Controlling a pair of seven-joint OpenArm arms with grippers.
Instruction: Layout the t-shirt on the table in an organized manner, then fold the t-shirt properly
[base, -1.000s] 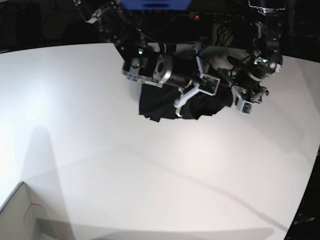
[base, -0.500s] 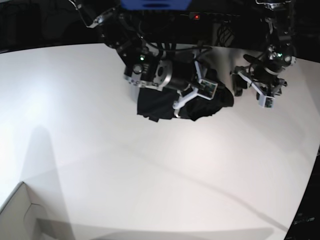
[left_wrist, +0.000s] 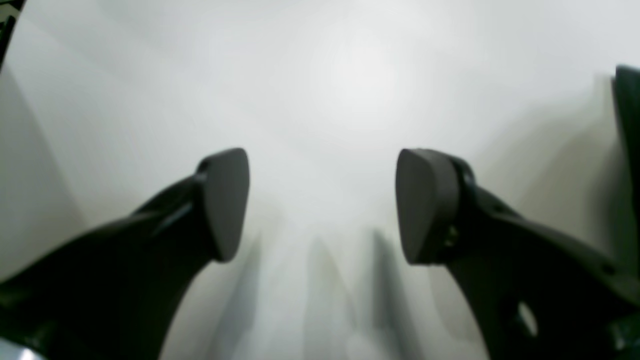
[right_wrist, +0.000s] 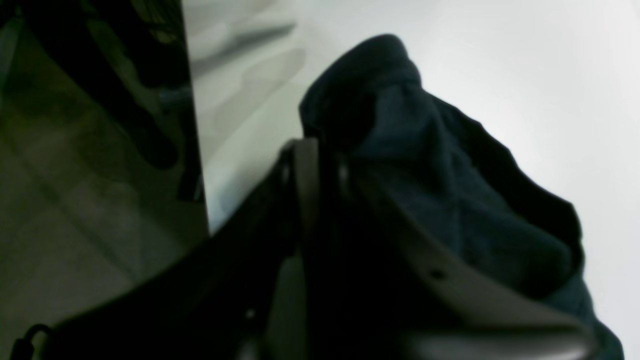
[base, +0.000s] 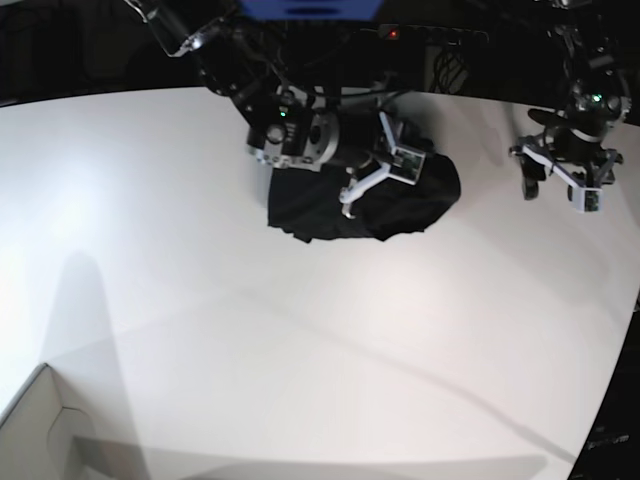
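Base view, one bunched t-shirt (base: 400, 205), one table (base: 300, 340), two grippers

Table (base: 300, 350) lying bare across near and left stretches, giving wide passage. T-shirt (base: 360, 205) bunching at far centre, right gripper (base: 365, 190) sitting over it, blocking that spot. Left gripper (base: 560, 185) hanging far right, jaws spread, bare surface beneath. Box corner (base: 40, 430) occupying near left.

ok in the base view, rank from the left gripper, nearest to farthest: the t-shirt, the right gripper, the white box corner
From the left gripper, at the view's right edge over the table:
1. The t-shirt, a crumpled black heap to its left; its near edge comes first.
2. The right gripper, over the t-shirt's middle.
3. The white box corner, far off at the bottom left.
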